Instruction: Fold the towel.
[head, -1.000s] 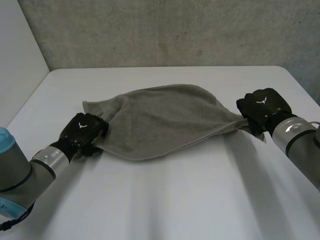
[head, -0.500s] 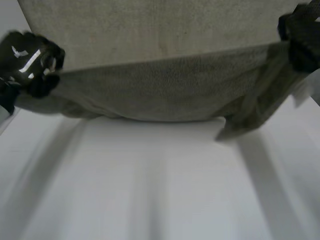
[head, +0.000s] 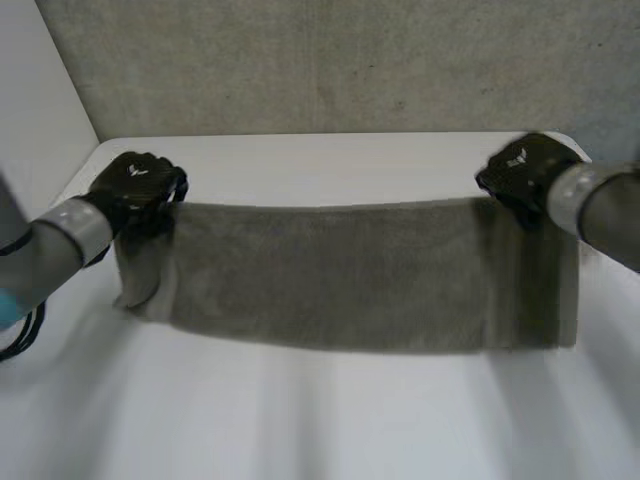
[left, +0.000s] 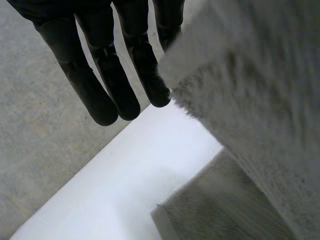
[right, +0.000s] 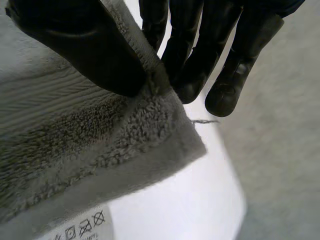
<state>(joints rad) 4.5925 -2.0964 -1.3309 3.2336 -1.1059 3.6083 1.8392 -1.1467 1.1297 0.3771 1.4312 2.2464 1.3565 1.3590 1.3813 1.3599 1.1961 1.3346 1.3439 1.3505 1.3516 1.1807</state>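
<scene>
The grey towel (head: 330, 275) hangs stretched wide between my two hands above the white table (head: 320, 420), its lower edge close to the tabletop. My left hand (head: 135, 185) grips the towel's upper left corner; in the left wrist view its fingers (left: 107, 75) point down beside the towel (left: 250, 75). At the upper right corner is my right hand (head: 525, 175). The right wrist view shows its thumb (right: 85, 50) pinching the towel's hem (right: 75, 130) against the fingers (right: 180, 55). The left side edge of the towel curls inward; the right one hangs nearly straight down.
A grey wall (head: 330, 60) stands behind the table's far edge, and a white wall (head: 40, 100) runs along the left. A white care label (right: 75, 230) is sewn at the towel's edge near my right hand. Bare tabletop (left: 125, 185) lies under the towel.
The towel lay bunched on the table between my hands. Both hands have since lifted it and pulled apart, so it now hangs flat and stretched.
</scene>
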